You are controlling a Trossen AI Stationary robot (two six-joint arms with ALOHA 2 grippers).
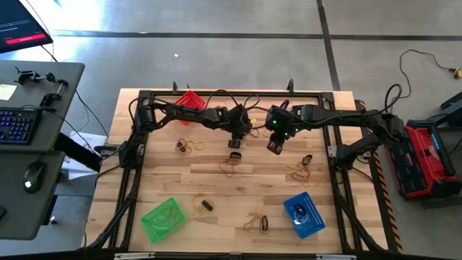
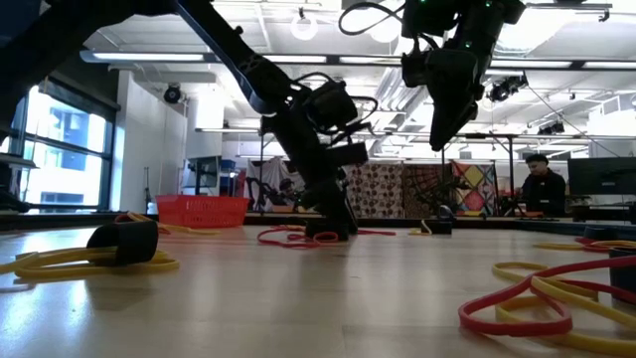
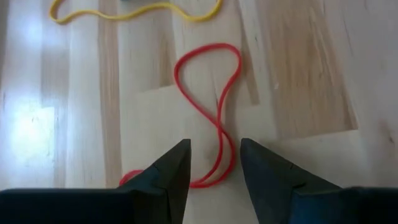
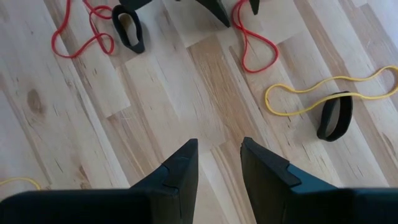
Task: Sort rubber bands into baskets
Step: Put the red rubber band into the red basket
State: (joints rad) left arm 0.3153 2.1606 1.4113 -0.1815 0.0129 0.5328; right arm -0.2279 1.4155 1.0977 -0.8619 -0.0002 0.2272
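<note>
Red band point(image 3: 208, 115) btwn open left hand point(image 3: 214, 163).

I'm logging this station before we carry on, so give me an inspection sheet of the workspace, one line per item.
Surface: light wooden table, dry, no spills seen.
Job's things: red basket at the far edge, green basket and blue basket near the front; rubber bands scattered loose.
Clutter: nothing seen.
Grippers: left gripper open, low over a red band; right gripper open, raised, empty.
Cables: black arm cables along the far edge.
Surroundings: desk with keyboard, red and black machine, a person far behind.
</note>
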